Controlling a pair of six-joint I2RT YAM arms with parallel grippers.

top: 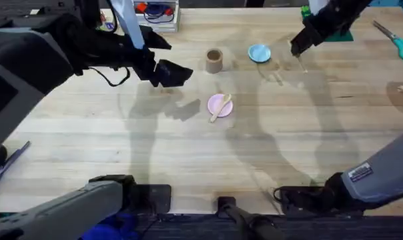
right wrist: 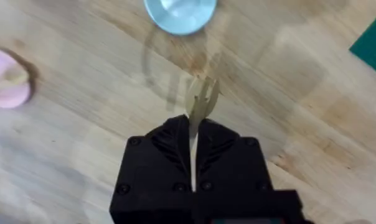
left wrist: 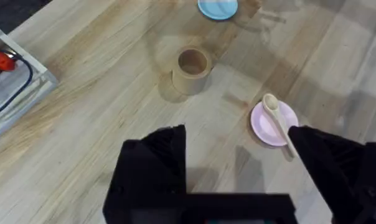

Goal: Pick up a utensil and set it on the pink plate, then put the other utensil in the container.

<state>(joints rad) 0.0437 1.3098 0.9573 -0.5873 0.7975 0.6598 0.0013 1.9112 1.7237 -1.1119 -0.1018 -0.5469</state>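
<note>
Clamped between the black fingers of the right gripper (right wrist: 193,134) is the small pale wooden fork (right wrist: 200,102), its short tines sticking out past the fingertips and its slim handle pinched in the narrow gap between them. Just beyond those tines lies the round light-blue plate (right wrist: 179,14), and farther off to one side the small round pale-pink plate (right wrist: 7,79) shows at the edge of the right wrist view. Seen from overhead, this gripper (top: 300,45) hangs over the wooden table (top: 308,133) just beside the blue plate, with a dark green mat (top: 340,35) behind it and teal-handled scissors (top: 396,41) out near the table's right edge.

Spread wide with nothing between its fingers, the left gripper (left wrist: 238,168) hovers short of the pink plate, across which rests the small pale wooden spoon (left wrist: 276,121), rounded bowl on the plate and handle end poking over the rim. Beyond the open fingers stands the small brown cylindrical cup (left wrist: 192,70), upright and hollow. A white rectangular tray (left wrist: 20,81) sits off to that gripper's side.
</note>
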